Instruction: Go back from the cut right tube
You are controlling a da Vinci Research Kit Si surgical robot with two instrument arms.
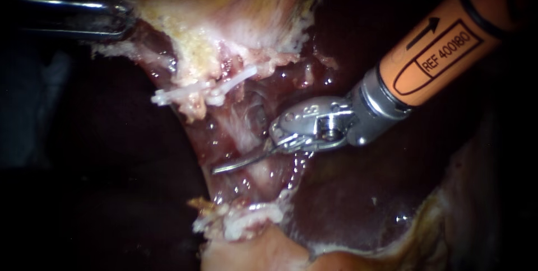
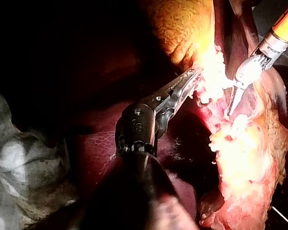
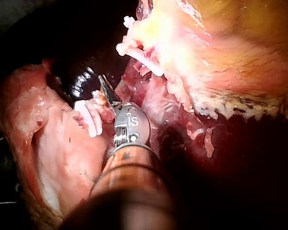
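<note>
My right instrument (image 1: 219, 168) comes in from the upper right on an orange shaft. Its thin curved blades lie together and hold nothing. They lie in front of wet red tissue with pale streaks between the upper white clips (image 1: 182, 93) and the lower white clips (image 1: 246, 222). The tube there is already cut. My left instrument (image 1: 128, 16) is at the upper left, shut on the yellowish gallbladder tissue (image 1: 224, 8). In the left wrist view its jaws (image 2: 188, 80) clamp the bright tissue edge. In the right wrist view the blades (image 3: 104, 87) point beside a white clip (image 3: 89, 120).
Dark red liver (image 1: 358, 192) fills the lower right under the right instrument's shaft. A pale fatty rim (image 1: 431, 220) borders the liver. Wet red tissue surrounds the clips.
</note>
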